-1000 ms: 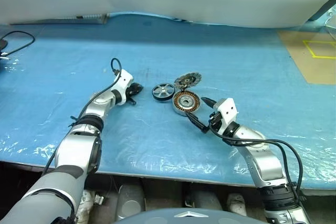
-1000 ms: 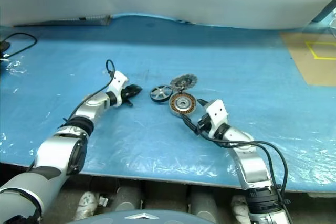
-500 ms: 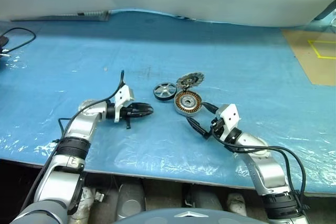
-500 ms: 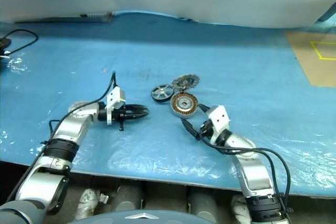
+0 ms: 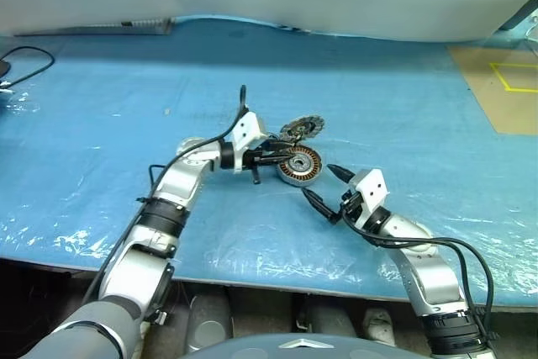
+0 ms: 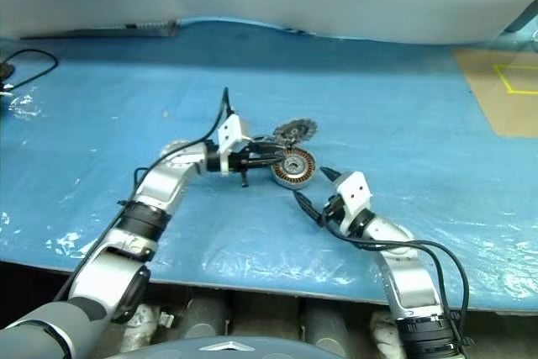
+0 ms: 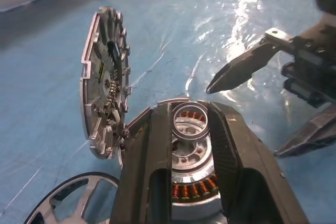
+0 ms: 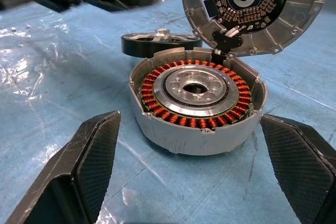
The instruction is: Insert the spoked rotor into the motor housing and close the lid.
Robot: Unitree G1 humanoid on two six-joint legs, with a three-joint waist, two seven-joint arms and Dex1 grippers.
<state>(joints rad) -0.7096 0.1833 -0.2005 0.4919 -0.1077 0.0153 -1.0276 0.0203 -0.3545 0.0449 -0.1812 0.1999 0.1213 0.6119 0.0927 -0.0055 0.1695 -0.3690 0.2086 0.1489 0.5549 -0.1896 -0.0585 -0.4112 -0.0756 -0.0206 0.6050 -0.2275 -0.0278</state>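
The motor housing (image 5: 300, 164) lies on the blue sheet, its copper windings ringing a silver centre (image 8: 197, 90). The lid (image 5: 303, 127) stands tilted up at the housing's far rim, with its inner face (image 8: 252, 9) towards my right wrist. The spoked rotor (image 8: 160, 43) lies flat just beyond the housing, black-rimmed (image 7: 68, 208). My left gripper (image 5: 284, 155) points sideways at the housing's left edge, above the rotor. Its fingers (image 7: 157, 145) stand a narrow gap apart with a small metal ring between them. My right gripper (image 5: 321, 184) is wide open just in front of the housing and touches nothing.
A blue plastic sheet (image 5: 126, 98) covers the table. A black cable (image 5: 25, 60) lies at the far left. At the far right a tan patch (image 5: 504, 90) carries yellow tape. White cloth lines the back edge.
My left arm has swung to the right across the sheet, from well left of the rotor to the housing's edge. The right gripper has kept still, open.
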